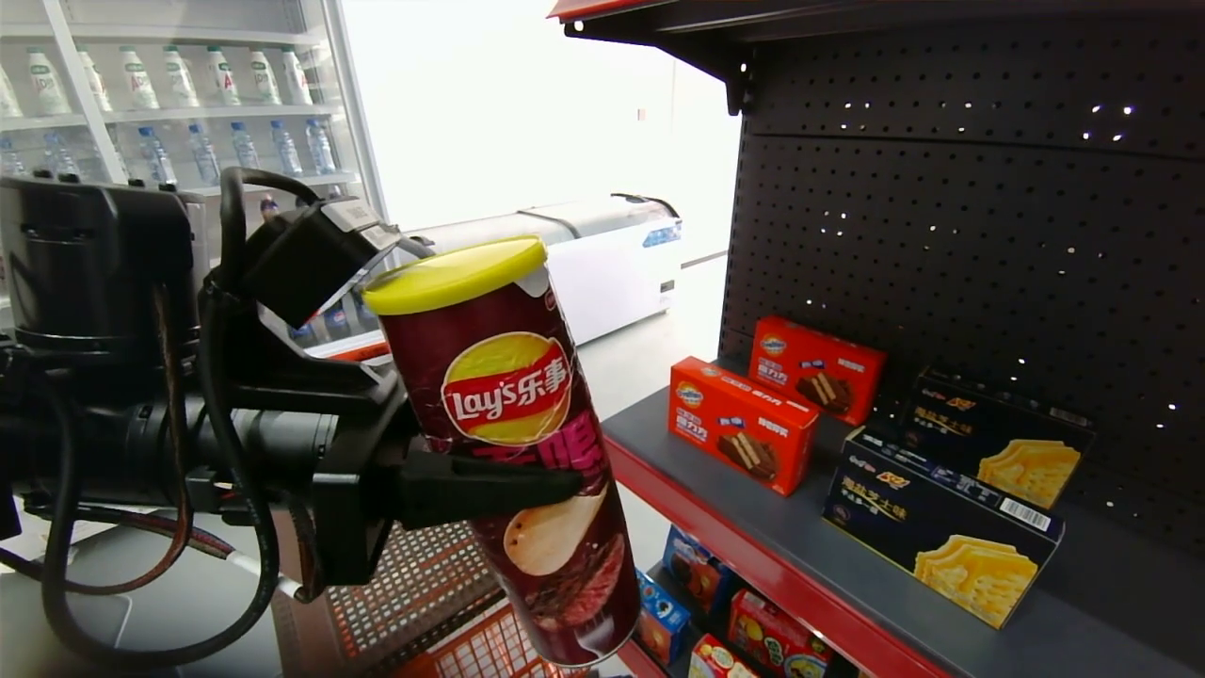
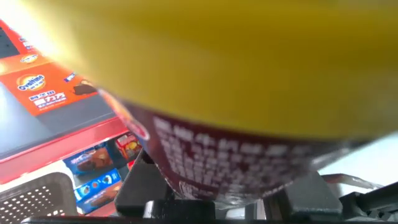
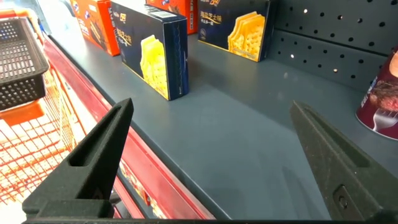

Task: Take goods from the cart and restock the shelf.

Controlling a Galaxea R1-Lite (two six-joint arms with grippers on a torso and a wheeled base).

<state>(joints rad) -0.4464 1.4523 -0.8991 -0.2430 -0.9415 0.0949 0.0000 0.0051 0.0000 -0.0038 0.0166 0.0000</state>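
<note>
A tall maroon chips can [image 1: 513, 443] with a yellow lid hangs tilted in the air, left of the grey shelf board [image 1: 725, 499]. My left gripper [image 1: 551, 490] is shut around its middle, one black finger [image 1: 480, 490] lying across the label. The left wrist view looks down on the can's lid [image 2: 236, 56] and maroon wall [image 2: 236, 162]. My right gripper [image 3: 211, 106] stands open with nothing in it, low over a bare stretch of the shelf [image 3: 236, 143]. The red wire cart [image 1: 471, 650] sits below the held can.
Two orange boxes [image 1: 744, 424] and two dark blue cracker boxes [image 1: 951, 527] stand on the shelf against a black pegboard back. Another maroon can [image 3: 382, 102] stands on the shelf near the right gripper. Packets fill the lower shelf [image 1: 715, 603]. A chest freezer [image 1: 584, 254] stands behind.
</note>
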